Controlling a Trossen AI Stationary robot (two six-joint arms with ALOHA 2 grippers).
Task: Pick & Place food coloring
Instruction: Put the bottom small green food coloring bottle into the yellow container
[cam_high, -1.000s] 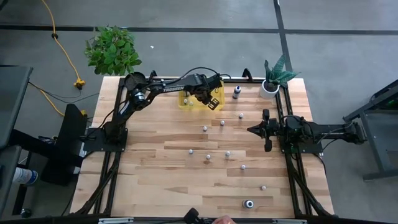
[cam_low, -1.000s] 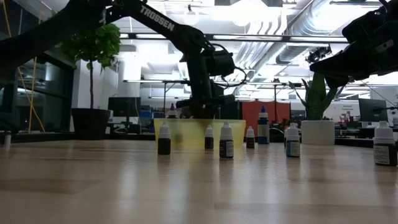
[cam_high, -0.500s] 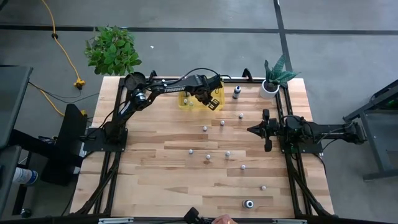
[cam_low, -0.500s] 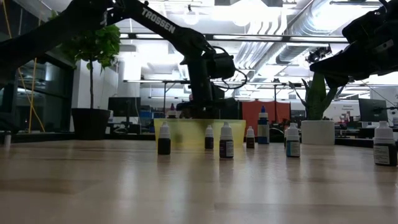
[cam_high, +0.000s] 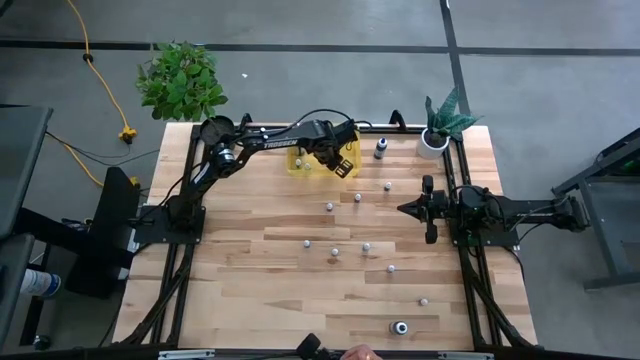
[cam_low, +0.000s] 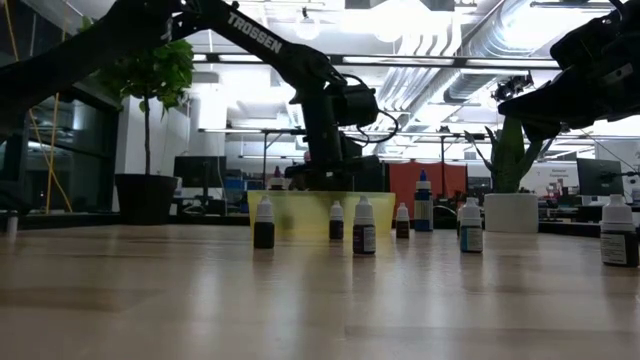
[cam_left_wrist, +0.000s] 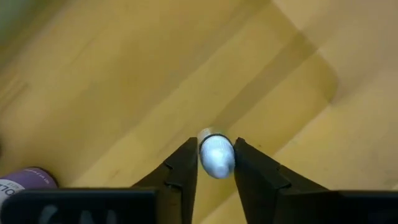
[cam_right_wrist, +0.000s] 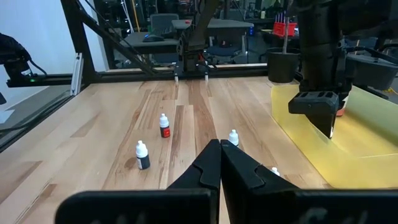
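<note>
**Left hand over the bin, small bottle between its fingers**

Left hand (cam_left_wrist: 216, 163): the two dark fingers (cam_left_wrist: 183, 168) flank a small pale round-capped food coloring bottle (cam_left_wrist: 215, 154), seen end-on. Both pads sit right at its sides; whether they pinch it or have just slackened, cannot tell. Yellow floor lies directly under the bottle, so it is inside the shallow see-through yellow plastic bin (cam_high: 302, 166) at the far edge of the tabletop (cam_high: 260, 290). A purple-labelled bottle (cam_left_wrist: 25, 182) lies in the bin close by.

Outward: the rest of the food coloring stands upright and scattered on the pale wooden boards, well apart from one another. Low view shows a dark-bodied white-capped bottle (cam_low: 264, 223) nearest the bin, with several more in a loose row to its side.

Right hand (cam_right_wrist: 219, 163): fingers pressed together, empty, parked above the tabletop on its own side, pointing toward the scattered bottles.

Handling, as a judgement: very light, rigid plastic, smooth and round, so apt to roll or squirt out of a pinch. Narrow base and tall cap make them easy to tip with a stray finger. Best hold looks to be across the body just under the cap, coming straight down, fingers squarely on opposite sides. Light squeeze should do.
</note>
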